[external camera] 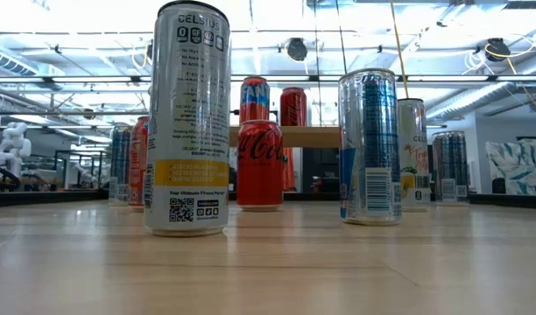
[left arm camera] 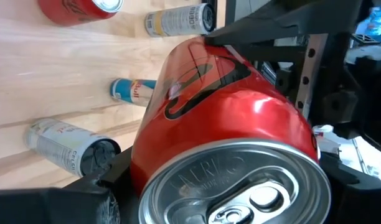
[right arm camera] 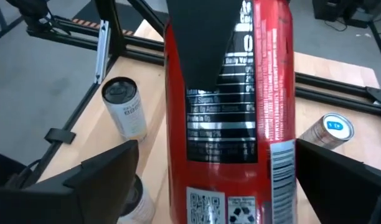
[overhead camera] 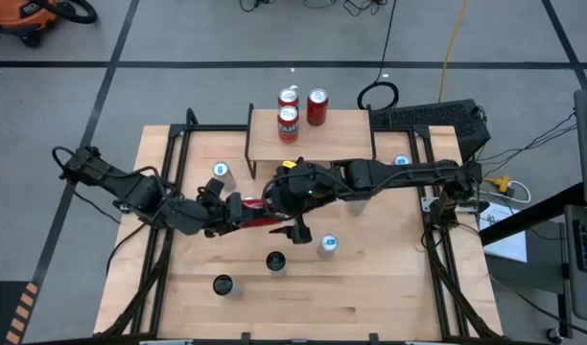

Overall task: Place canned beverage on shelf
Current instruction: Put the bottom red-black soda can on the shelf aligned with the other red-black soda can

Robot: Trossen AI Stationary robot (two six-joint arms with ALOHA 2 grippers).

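A red can (overhead camera: 253,213) hangs lying on its side above the middle of the table, with my left gripper (overhead camera: 238,209) shut on it from the left. My right gripper (overhead camera: 282,213) comes in from the right. It is open, and its two fingers (right arm camera: 109,171) stand on either side of the can's lower body (right arm camera: 234,155) with a gap on at least one side. The shelf (overhead camera: 322,142) stands at the table's far edge with red cans (overhead camera: 317,105) on it. Neither arm nor the held can shows in the low view. My left gripper pinches the red can by its side walls (left arm camera: 139,163) between its two fingers. The can's top end (left arm camera: 240,186) faces the wrist. The fingers (right arm camera: 203,43) lie along the can, coming from the table's left and slanting slightly down. The can is lifted clear of the table, about level.
Several loose cans stand on the table: a white one (overhead camera: 223,285) near the front, two (overhead camera: 275,261) (overhead camera: 328,246) right below the grippers, one at the left (overhead camera: 219,172) and one at the right (overhead camera: 401,161). Black frame rails (overhead camera: 169,182) run along both sides.
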